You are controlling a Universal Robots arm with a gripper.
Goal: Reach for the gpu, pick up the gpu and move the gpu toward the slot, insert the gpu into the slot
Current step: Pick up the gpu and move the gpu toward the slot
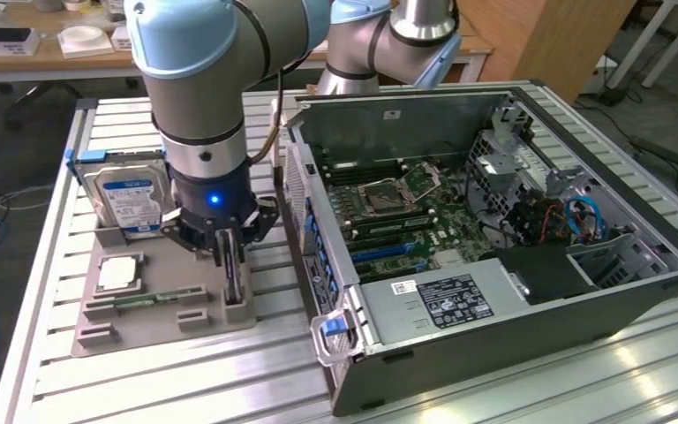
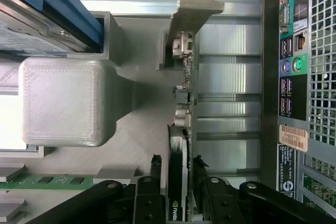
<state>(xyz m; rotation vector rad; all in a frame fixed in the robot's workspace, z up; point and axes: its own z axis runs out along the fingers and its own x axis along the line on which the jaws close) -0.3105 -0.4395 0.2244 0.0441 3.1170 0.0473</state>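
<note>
The end effector (image 1: 230,258) is down over the gpu (image 1: 237,284) — open, one finger on each side, small gaps showing. The gpu stands on its edge in the grey holder (image 1: 145,329) on the counter (image 1: 139,389), beside the computer case (image 1: 528,336).

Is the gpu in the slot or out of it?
Out. The gpu stands on edge in the grey tray, outside the computer case, with the gripper right at it.
</note>
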